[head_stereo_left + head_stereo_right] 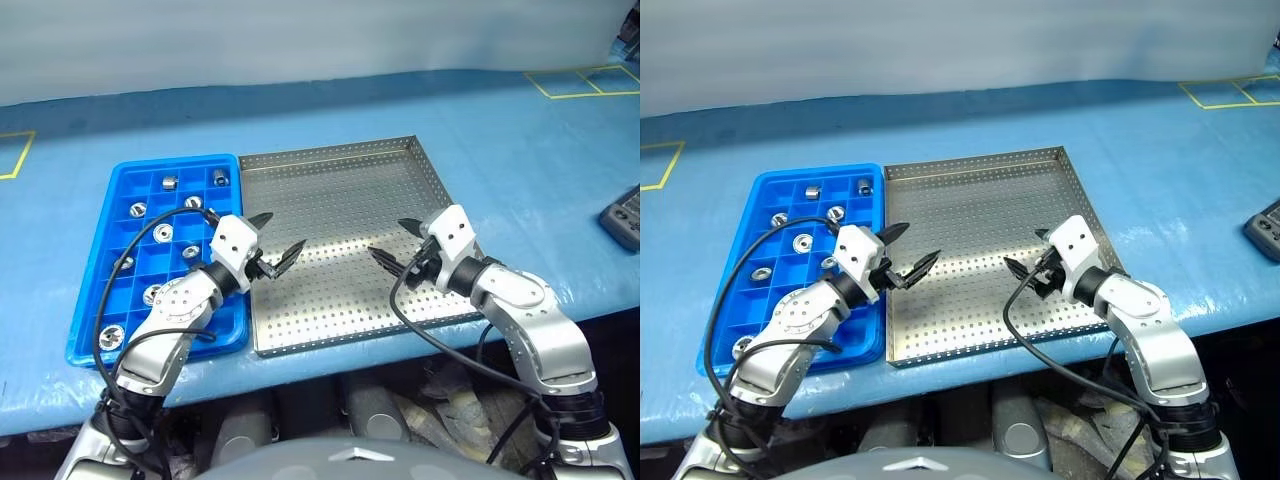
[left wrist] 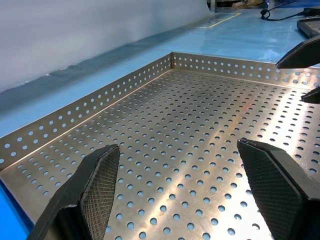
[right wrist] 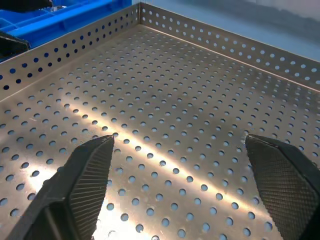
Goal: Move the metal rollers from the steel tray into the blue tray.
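The steel tray (image 1: 340, 190) lies in the middle of the table, its perforated floor bright in both wrist views. Against its left rim lies the blue tray (image 1: 98, 262). Several metal rollers (image 1: 165, 232) sit one to a compartment there, and all the rollers I see are in it. My left gripper (image 1: 283, 233) hovers open over the steel tray's left part, close to the blue tray. My right gripper (image 1: 388, 239) hovers open over the steel tray's right front part, pointing towards the left one. Nothing is between either pair of fingers (image 2: 97, 185).
A dark keypad-like device (image 1: 625, 215) lies at the right edge of the light blue table covering. Yellow tape squares (image 1: 585, 80) mark the far right corner. The table's front edge runs just below both trays.
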